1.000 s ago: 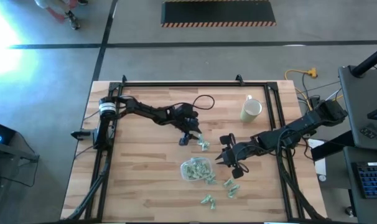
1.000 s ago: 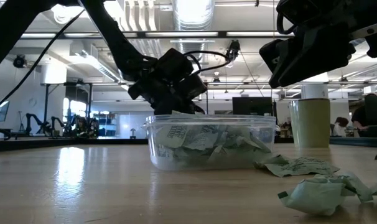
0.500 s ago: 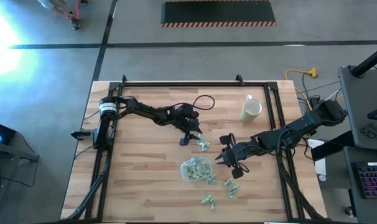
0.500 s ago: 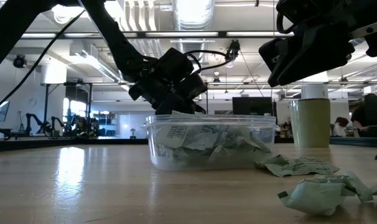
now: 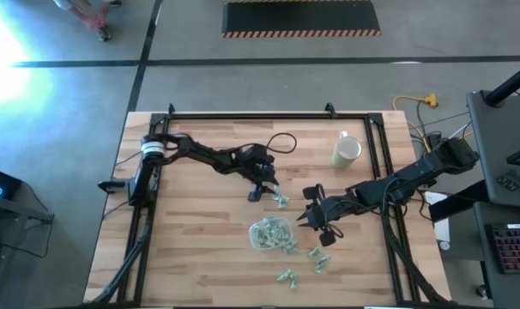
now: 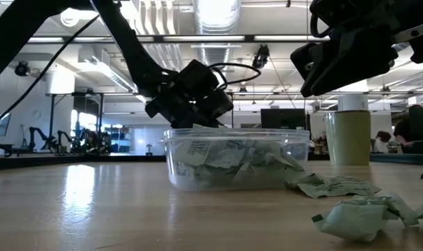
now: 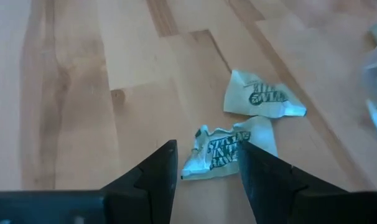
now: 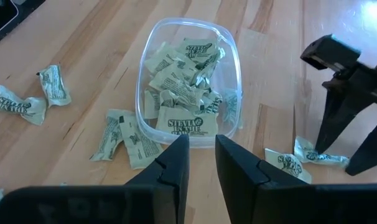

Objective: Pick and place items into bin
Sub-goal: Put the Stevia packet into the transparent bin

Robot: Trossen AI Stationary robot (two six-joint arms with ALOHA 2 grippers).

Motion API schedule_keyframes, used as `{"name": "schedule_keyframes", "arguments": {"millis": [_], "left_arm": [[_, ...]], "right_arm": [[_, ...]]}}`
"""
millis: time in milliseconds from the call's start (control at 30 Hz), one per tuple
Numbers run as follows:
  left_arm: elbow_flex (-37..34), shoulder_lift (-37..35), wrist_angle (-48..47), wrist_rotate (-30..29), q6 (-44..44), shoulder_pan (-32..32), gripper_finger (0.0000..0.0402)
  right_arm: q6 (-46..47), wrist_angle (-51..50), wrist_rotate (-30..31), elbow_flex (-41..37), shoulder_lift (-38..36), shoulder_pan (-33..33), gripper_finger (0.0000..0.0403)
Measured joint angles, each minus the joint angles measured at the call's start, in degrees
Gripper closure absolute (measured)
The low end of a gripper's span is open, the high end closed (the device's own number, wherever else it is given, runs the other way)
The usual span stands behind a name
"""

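The clear bin [image 5: 253, 230] [image 8: 237, 74] stands mid-table, filled with pale-green packets [image 8: 182, 87]. More packets lie loose to its right and near side [image 5: 316, 255] [image 8: 123, 140], and two lie on the wood on its far side [image 5: 281, 200]. My left gripper [image 5: 262, 189] [image 7: 207, 167] is open and low over those two. Its fingers stand on either side of the nearer packet [image 7: 223, 152], and the other packet [image 7: 263, 99] lies just beyond. Whether a finger touches the nearer packet I cannot tell. My right gripper [image 5: 314, 219] [image 8: 202, 163] hovers right of the bin, narrowly open and empty.
A cream mug [image 5: 347, 152] [image 6: 351, 136] stands toward the far right. A black frame [image 5: 269, 115] runs along the table's far edge and sides. Bare wood lies left of the bin [image 5: 191, 232]. In the right wrist view, the left gripper [image 8: 344, 106] stands to the right of the bin.
My left arm has shifted slightly and its gripper has edged a little lower over the two packets on the far side of the bin. The right arm, the bin and the packets have kept still.
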Motion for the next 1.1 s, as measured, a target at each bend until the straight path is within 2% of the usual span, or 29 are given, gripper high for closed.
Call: {"name": "schedule_keyframes", "arguments": {"millis": [300, 767, 1100], "left_arm": [[0.75, 0.46, -0.67, 0.02, -0.12, 0.02, 0.0259], [0.81, 0.22, -0.89, 0.02, -0.11, 0.03, 0.0393], [0.81, -3.42, -3.29, -3.55, -0.97, 0.02, 0.0398]], "right_arm": [[0.58, -0.2, -0.02, 0.0, 0.0, 0.0, 0.0335], [0.59, -0.5, -0.04, 0.0, 0.0, 0.0, 0.0335], [0.59, -0.61, -0.04, 0.0, 0.0, 0.0, 0.0335]]}}
